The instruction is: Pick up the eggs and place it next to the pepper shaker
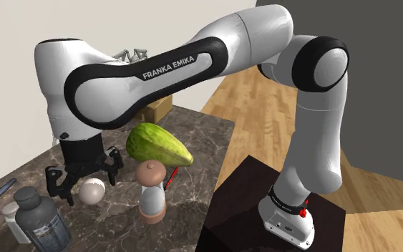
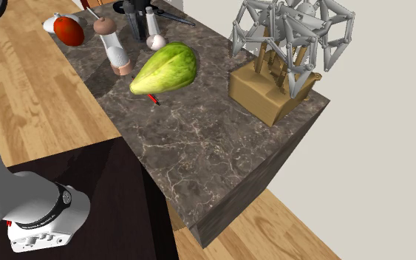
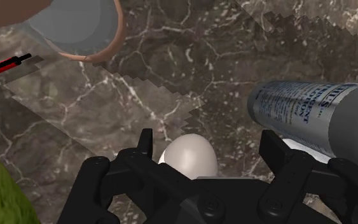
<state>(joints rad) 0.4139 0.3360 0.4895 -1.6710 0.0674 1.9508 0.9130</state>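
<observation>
A white egg (image 1: 91,192) lies on the dark marbled counter (image 1: 192,136), a short way from the pepper shaker (image 1: 151,192), which has a brown top and grey body. My black gripper (image 1: 89,179) hangs just over the egg, open. In the wrist view the egg (image 3: 189,156) sits between the spread fingers (image 3: 145,144), closer to one of them, and neither finger clasps it. The shaker (image 3: 75,28) stands beside the gripper (image 3: 209,149). From the second exterior view, the egg (image 2: 157,41) rests beside the shaker (image 2: 114,46).
A big green squash-like fruit (image 1: 157,144) lies behind the shaker. A dark bottle (image 1: 41,218) with a grey label stands close to the egg. A thin red stick (image 1: 170,177) lies near the fruit. A knife block (image 2: 273,92) stands at the counter's far end.
</observation>
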